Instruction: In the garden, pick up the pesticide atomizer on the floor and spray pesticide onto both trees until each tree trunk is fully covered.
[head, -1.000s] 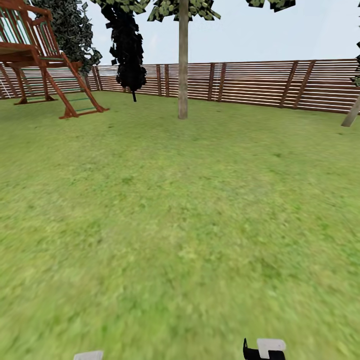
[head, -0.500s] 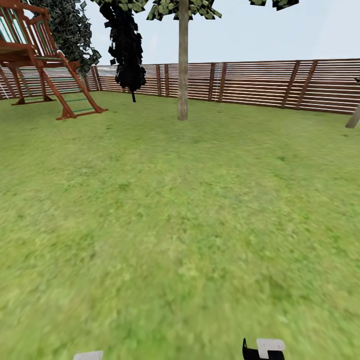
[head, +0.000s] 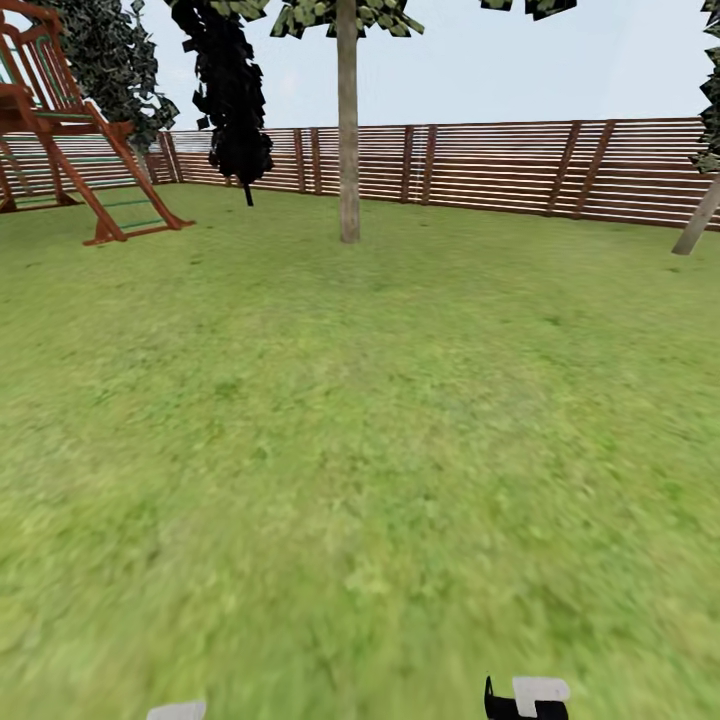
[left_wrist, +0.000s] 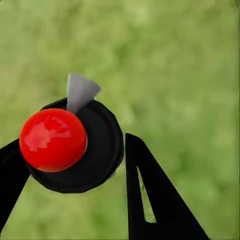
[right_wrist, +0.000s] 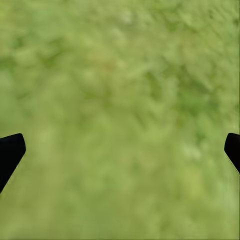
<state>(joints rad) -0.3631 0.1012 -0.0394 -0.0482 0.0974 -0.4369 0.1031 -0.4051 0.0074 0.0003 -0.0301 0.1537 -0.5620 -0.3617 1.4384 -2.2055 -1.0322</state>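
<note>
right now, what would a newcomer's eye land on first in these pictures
Most striking is the glossy red ball top of a black round object, set between the left hand's fingers over blurred grass. Across the lawn, a straight grey-brown tree trunk stands before the slatted wooden fence. A red-brown wooden play frame sits far left, beside a narrow black tree.

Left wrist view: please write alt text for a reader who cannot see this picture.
The left gripper holds a round black object with a glossy red ball on it between its two black fingers, seen from above. A small grey wedge-shaped part sticks out at its edge. Behind it lies blurred green grass.
</note>
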